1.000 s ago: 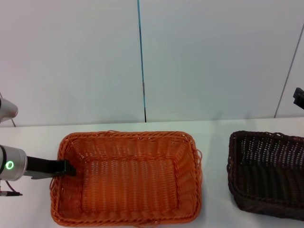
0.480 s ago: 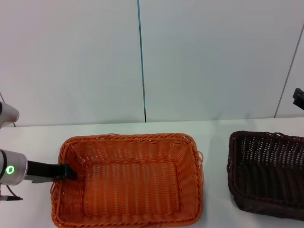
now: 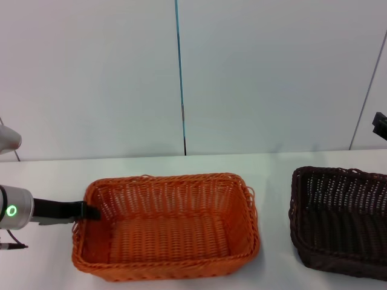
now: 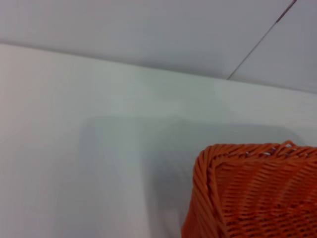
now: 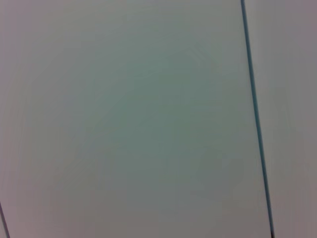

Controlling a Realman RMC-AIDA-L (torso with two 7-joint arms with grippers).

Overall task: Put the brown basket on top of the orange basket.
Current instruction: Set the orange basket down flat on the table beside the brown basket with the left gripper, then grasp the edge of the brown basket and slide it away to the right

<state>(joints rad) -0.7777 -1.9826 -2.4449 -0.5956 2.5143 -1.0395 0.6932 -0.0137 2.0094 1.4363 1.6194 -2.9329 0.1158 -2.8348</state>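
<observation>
Here, the orange basket point(image 3: 166, 226) was seen low in the middle of the head view, being let go at its left short rim by the left claw point(image 3: 91, 211). The claw was opening at that braided rim. The basket looked level, with its floor shown more than its near side wall, so it was judged to be resting flat on the table. In the left wrist view only one orange corner point(image 4: 257, 193) was shown, over the white surface point(image 4: 74, 148).

The brown basket point(image 3: 338, 220) was set at the lower right of the head view, well apart from the orange one, and it was not touched by anything. The right claw point(image 3: 380, 125) was seen only as a dark bit at the right edge, high up, and whether it was spread or pressed together could not be told.

The step in hand was judged to be the placing of the orange basket. Next, the brown basket would need to be gripped by its rim, raised, and set down level inside the orange one.

Both baskets were box-shaped and woven, with open-weave walls and rope-like rims.
</observation>
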